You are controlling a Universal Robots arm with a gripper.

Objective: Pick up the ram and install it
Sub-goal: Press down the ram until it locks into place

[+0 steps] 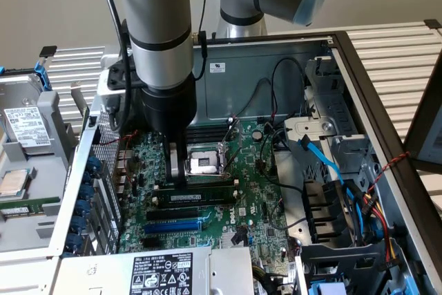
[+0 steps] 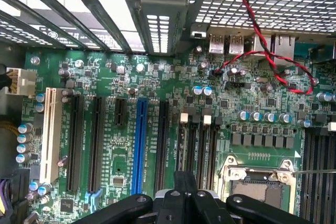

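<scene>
Exterior view: claw (image 1: 178,174) closed, above the ram (image 1: 200,188) in its slot; push straight down, evenly.

case walls (image 1: 276,53) hemming motherboard (image 1: 228,212), cables (image 1: 324,160) crowding one side

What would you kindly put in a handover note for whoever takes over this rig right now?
Claw: shut, tips down at the long black plastic slots beside the square metal processor socket.
Ram: the long thin green circuit-board stick with a white label appears to lie along those slots, next to the claw tips; contact cannot be told.
Done: ram is at the slots inside the open grey metal computer case.
Left: confirm it is fully seated; not visible here.
</scene>
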